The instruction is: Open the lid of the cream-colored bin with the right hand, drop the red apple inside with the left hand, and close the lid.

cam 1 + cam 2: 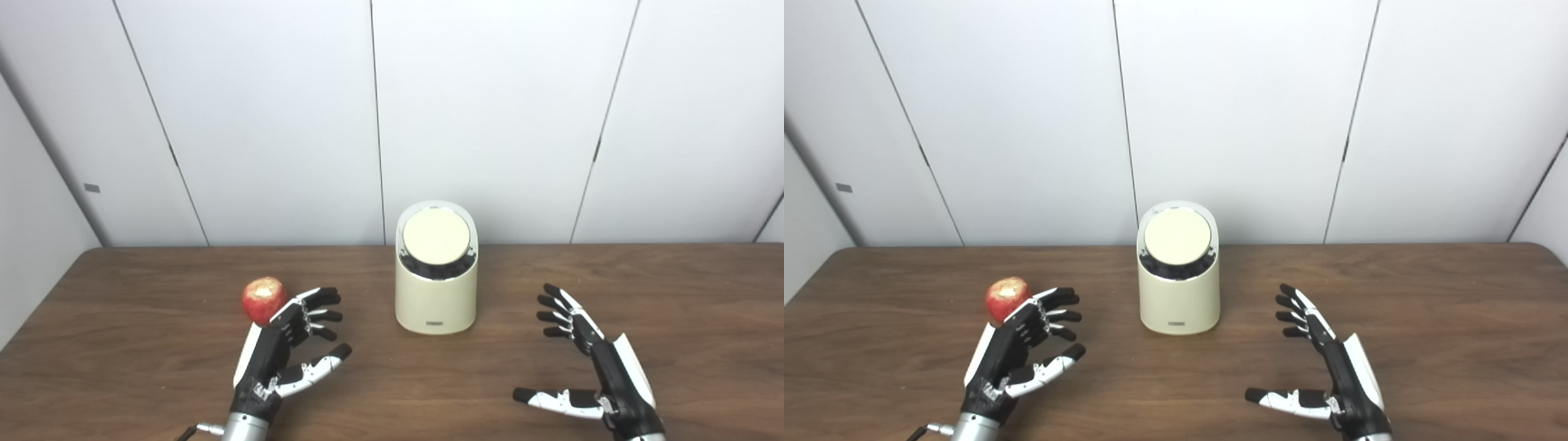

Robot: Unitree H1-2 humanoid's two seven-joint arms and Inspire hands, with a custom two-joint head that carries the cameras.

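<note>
The cream-colored bin (436, 294) stands on the wooden table (122, 288) near its middle, with its round lid (436, 237) shut and tilted toward me. The red apple (264, 299) sits on the table to the bin's left. My left hand (288, 349) is open and empty, just in front of and right of the apple, its back close to it. My right hand (582, 361) is open and empty, to the right of the bin and nearer to me, fingers spread. Both show also in the right eye view, with the bin (1179, 288) and the apple (1007, 296).
White wall panels (490, 122) rise directly behind the table's far edge. The table's left edge (37, 318) runs diagonally at the left. A cable (190, 432) leaves the left wrist at the bottom.
</note>
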